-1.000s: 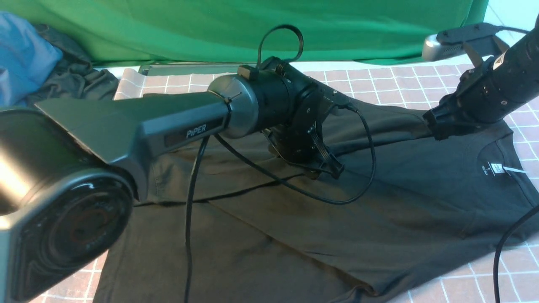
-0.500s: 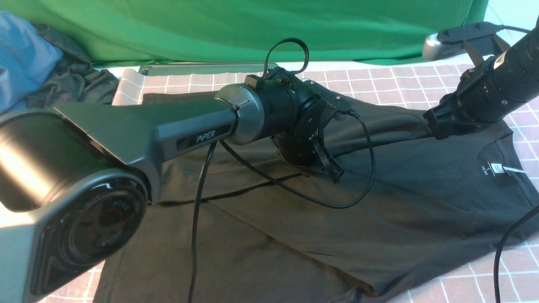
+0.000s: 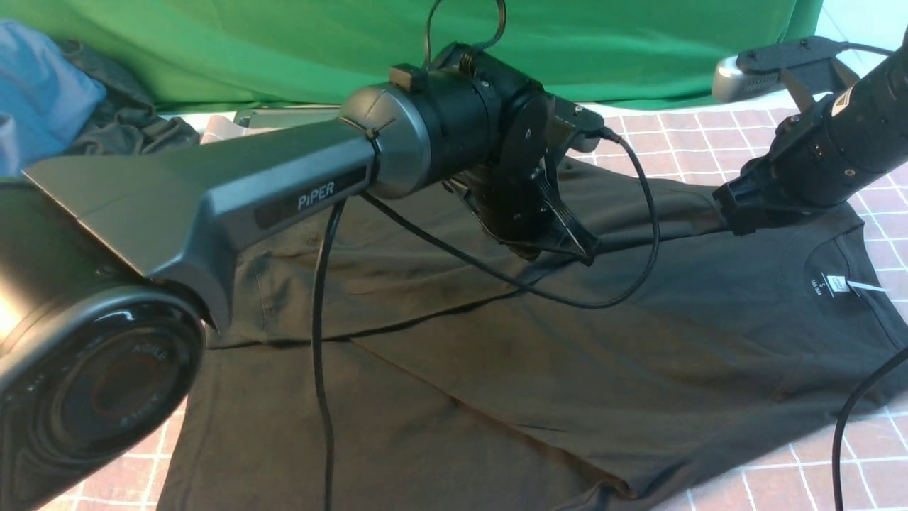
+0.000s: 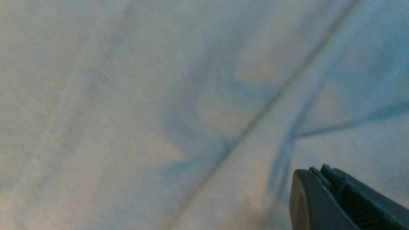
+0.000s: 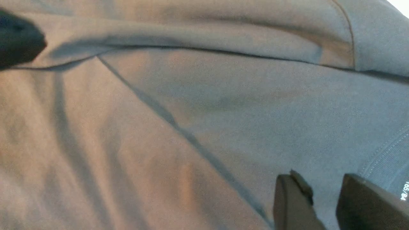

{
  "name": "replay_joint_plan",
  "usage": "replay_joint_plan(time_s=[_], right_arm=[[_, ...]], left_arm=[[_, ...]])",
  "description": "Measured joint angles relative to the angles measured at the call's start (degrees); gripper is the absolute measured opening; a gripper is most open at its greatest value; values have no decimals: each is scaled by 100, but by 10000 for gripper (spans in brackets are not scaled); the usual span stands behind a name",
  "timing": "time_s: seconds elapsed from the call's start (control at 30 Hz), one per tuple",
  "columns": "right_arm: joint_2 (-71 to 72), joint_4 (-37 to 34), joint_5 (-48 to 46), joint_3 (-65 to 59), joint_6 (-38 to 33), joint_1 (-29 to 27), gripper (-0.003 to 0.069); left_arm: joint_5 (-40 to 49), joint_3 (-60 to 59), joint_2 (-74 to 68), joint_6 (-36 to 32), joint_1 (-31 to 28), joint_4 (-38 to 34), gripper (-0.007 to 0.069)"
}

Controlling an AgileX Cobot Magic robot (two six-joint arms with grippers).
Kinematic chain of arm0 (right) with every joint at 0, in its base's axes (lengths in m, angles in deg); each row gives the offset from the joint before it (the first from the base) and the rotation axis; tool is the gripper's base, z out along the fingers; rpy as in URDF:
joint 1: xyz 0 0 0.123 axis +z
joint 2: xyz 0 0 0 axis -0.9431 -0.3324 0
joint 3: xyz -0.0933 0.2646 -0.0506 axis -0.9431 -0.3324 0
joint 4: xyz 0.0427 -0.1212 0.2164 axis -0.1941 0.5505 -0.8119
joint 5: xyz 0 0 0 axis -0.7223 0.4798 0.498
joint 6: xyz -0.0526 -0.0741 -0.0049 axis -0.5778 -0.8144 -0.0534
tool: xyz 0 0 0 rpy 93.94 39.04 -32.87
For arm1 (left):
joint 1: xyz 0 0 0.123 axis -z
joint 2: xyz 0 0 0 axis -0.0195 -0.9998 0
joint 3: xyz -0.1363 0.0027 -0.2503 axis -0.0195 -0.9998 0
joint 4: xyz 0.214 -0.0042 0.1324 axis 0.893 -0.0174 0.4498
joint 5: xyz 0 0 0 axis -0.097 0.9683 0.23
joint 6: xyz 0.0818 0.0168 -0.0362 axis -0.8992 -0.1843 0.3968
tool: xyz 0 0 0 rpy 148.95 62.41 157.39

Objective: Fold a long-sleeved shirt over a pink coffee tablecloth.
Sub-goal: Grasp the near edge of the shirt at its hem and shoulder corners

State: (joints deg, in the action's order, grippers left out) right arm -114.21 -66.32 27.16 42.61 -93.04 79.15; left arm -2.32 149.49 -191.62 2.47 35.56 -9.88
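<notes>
over mid shirt (image 3: 496, 369), long axis running left-right, poised with nearer left gripper (image 3: 583, 254) pinched shut, cloth grip unclear, right gripper (image 3: 732, 213) half open farther right.

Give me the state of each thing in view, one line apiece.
long-sleeved shirt: laid out, partly folded, neck label showing.
pink coffee tablecloth: spread out under the shirt.
left gripper: shut, above the shirt.
right gripper: jaws apart, at the shirt's shoulder.
blue garment: bunched up, far left.
</notes>
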Motion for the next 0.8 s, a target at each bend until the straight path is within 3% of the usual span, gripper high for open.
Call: replay_joint_plan(time_s=[0.33, 0.67, 0.8], right_arm=[[0, 0, 0, 0, 0, 0, 248], [0, 0, -18, 0, 0, 0, 248], [0, -2, -18, 0, 0, 0, 248]], left_arm=[[-87, -5, -274, -495, 0, -122, 38], [-349, -5, -539, -525, 0, 223, 398], [-413, 1, -623, -509, 0, 374, 425]])
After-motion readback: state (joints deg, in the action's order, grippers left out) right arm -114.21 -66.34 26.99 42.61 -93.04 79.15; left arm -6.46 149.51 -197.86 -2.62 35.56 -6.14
